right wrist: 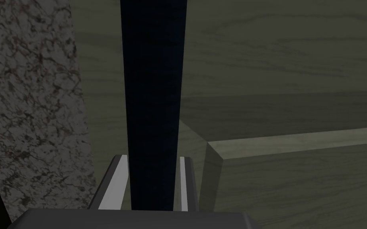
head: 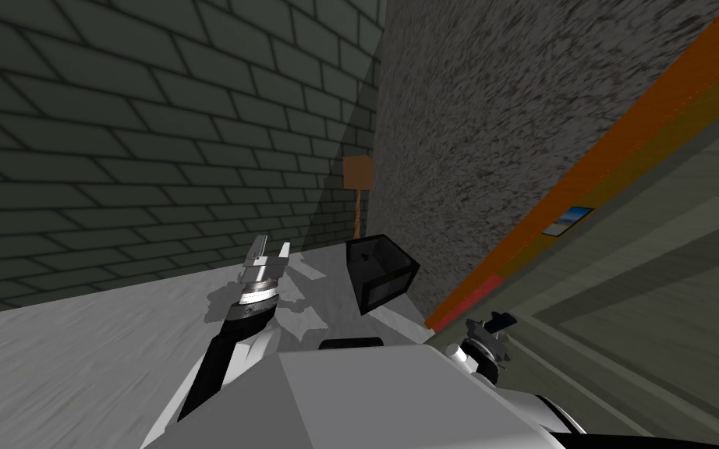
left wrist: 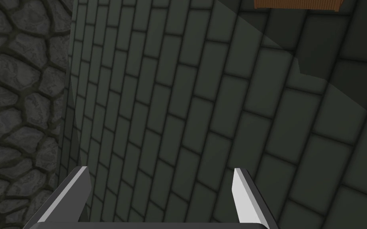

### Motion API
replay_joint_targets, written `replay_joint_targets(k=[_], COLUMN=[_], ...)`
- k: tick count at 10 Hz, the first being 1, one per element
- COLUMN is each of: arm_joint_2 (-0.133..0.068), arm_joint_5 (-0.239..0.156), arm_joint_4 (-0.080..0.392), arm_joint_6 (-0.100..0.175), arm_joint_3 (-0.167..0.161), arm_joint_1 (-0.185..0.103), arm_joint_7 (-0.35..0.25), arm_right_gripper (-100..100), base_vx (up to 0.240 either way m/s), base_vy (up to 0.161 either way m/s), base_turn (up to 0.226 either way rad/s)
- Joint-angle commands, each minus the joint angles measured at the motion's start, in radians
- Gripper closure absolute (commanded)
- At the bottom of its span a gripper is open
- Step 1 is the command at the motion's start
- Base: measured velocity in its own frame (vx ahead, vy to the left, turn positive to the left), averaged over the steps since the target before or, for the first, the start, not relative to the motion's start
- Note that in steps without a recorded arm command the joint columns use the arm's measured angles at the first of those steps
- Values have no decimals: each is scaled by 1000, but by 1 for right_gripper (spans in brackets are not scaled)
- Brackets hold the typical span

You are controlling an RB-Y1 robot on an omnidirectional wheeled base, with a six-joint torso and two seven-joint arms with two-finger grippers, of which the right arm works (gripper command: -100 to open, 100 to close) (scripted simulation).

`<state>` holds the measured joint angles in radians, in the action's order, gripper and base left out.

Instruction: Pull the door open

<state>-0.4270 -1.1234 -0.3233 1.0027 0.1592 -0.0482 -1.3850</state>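
The door (head: pixel 662 312) is a dull green wood-grain panel with raised mouldings at my right, with an orange strip (head: pixel 584 179) along its edge. In the right wrist view a long dark bar handle (right wrist: pixel 153 99) stands out from the door's panel (right wrist: pixel 290 79). My right gripper (right wrist: pixel 153 159) is shut on this handle, one finger pressed on each side. The head view puts that gripper (head: pixel 494 326) low against the door. My left gripper (head: pixel 268 251) is held out ahead over the grey floor, away from the door, and its fingers (left wrist: pixel 242 191) stand open around nothing.
A black open box (head: pixel 381 273) sits on the floor just ahead, between my two arms. A brown board on a post (head: pixel 358 175) stands in the corner beyond it. A dark brick wall (head: pixel 116 156) runs along the left and a rough grey wall (head: pixel 506 117) meets the door's edge.
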Motion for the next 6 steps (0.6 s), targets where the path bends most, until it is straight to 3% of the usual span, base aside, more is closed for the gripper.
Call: replay_joint_targets(k=[1,4,6], arm_joint_2=[-1,-7,-14], arm_joint_5=[11,39,66], arm_joint_4=[5,-10,-26], arm_joint_6=[-1,-5,-10], arm_joint_3=[-12,-40,-68], arm_joint_1=[2,15,29], arm_joint_7=[-16,-46,-76], arm_right_gripper=[100,100,100], base_vx=[-131,-66,26], base_vy=[150,109,-37], base_turn=[-33,-68,-65])
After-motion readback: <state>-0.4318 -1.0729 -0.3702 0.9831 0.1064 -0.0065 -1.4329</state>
